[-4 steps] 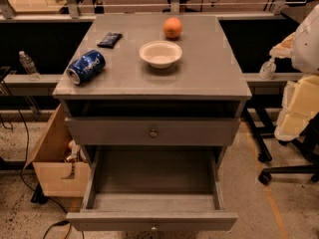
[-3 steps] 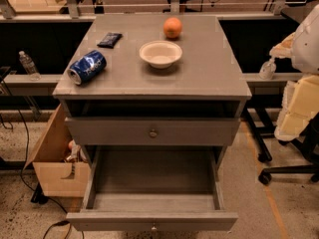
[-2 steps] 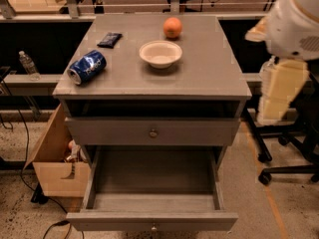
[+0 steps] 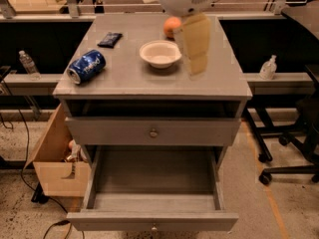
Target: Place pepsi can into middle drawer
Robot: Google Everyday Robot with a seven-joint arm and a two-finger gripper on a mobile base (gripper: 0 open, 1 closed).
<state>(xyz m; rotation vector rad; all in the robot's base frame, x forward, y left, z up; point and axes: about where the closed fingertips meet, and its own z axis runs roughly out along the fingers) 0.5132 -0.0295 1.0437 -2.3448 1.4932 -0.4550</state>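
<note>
Tool (image 4: pixel 196 59) over the counter (image 4: pixel 129 81), pepsi can (image 4: pixel 86 66) well to its left.
Pale and hard to make out, the tool hangs just right of the bowl (image 4: pixel 160 53) and hides part of the orange (image 4: pixel 170 26); wide or narrow, I cannot tell. The pepsi can lies on its side near the front-left corner. Below, the middle drawer (image 4: pixel 152 176) stands pulled open.

The gripper (image 4: pixel 196 46) is hanging above the right half of the tabletop (image 4: pixel 130 79), the white bowl (image 4: pixel 160 53) is sitting between it and the pepsi can (image 4: pixel 86 66) near the left edge, and the middle drawer (image 4: pixel 153 177) is standing pulled out, open from above, below the shut upper drawer (image 4: pixel 114 131).
</note>
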